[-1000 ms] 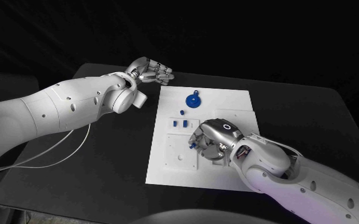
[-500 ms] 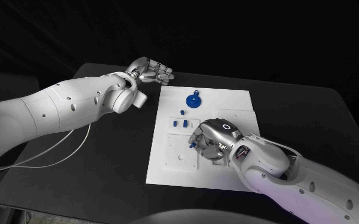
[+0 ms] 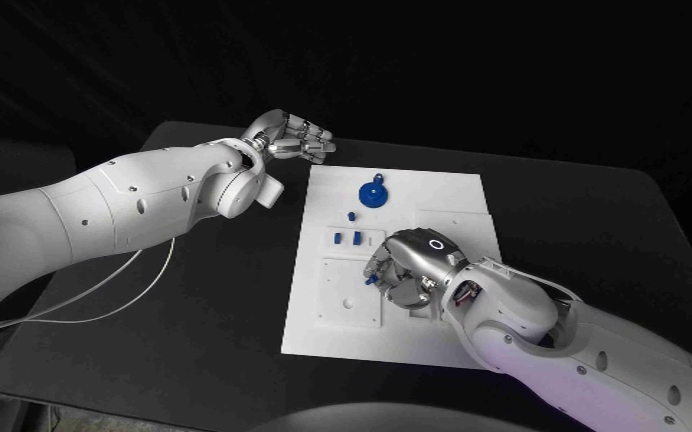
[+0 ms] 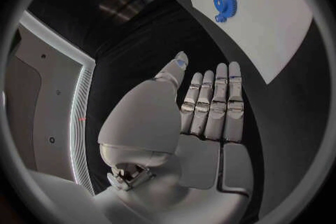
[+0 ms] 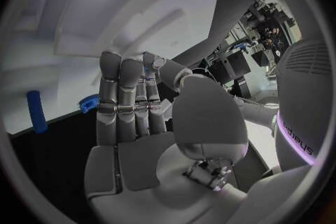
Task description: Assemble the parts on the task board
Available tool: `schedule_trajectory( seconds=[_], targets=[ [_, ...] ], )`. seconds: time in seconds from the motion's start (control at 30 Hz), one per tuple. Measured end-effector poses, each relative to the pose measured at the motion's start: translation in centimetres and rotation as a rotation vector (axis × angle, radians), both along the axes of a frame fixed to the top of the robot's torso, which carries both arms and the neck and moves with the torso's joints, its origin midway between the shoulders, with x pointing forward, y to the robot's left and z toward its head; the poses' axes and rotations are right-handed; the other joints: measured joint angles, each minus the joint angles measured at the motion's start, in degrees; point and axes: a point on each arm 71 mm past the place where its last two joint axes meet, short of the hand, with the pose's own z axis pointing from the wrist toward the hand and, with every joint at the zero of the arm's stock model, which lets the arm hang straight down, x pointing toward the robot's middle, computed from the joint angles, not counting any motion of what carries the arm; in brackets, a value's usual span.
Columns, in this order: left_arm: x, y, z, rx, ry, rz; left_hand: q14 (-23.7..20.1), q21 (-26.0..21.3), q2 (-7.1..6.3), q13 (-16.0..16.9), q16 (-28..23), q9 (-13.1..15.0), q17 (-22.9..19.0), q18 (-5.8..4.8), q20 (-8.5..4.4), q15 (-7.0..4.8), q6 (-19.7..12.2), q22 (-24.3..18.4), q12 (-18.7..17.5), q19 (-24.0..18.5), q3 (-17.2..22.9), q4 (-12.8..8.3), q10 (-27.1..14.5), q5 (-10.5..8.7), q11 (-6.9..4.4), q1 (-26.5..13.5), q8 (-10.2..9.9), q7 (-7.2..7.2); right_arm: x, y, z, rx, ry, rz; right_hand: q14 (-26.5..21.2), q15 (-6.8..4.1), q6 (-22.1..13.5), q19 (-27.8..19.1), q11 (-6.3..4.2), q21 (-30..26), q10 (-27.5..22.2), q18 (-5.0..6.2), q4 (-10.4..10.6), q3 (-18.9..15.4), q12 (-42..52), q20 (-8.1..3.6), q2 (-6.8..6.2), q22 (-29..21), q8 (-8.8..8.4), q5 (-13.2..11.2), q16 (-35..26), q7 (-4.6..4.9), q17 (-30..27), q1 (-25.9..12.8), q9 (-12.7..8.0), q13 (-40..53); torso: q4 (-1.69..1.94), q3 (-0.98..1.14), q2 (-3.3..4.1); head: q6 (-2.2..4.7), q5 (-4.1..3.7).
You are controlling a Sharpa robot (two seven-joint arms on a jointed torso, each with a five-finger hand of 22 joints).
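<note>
**Small blue parts, a fiddly pick**

The blue gear [image 3: 371, 194] lies flat at the far end of the task board [image 3: 433, 347], small pegs [image 3: 346, 238] nearer. Light, hard, slippery I'd guess; pinch at the rim. The right hand [image 3: 408, 270] hovers over the board, grasp unclear. The left hand [image 3: 293, 137] waits off-board, empty, fingers straight.

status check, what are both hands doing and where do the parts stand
Left hand open, off the task board, holding nothing. Right hand low over board; grip unclear. Blue gear and small blue pegs loose on board. Nothing in the way.
</note>
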Motion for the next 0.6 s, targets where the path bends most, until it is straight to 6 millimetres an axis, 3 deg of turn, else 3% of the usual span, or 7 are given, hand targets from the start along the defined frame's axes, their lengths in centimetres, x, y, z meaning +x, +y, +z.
schedule_trajectory(
  seconds=[0.6],
  targets=[
    [0.00, -0.06, -0.02, 0.000, 0.002, -0.001, -0.22, 0.00, 0.00, 0.00, 0.00, 0.00, 0.00, 0.00, 0.00, 0.22, 0.00, -0.08, 0.00, 0.00, 0.00, 0.00, 0.00, 0.00, 0.00, 0.00, 0.00, 0.00, -0.07, 0.60, 0.18, -0.051, -0.027, 0.002, -0.26, -0.17, -0.02, 0.00, 0.23, -0.20, 0.22, 0.05, -0.07, -0.07, 0.00, 0.01, -0.15, 0.33, -0.03, -0.01, 0.00, 0.04, 0.00, -0.15, 0.05, 0.00, 0.04, -0.03, -0.03, -0.07, 0.02]
  ],
)
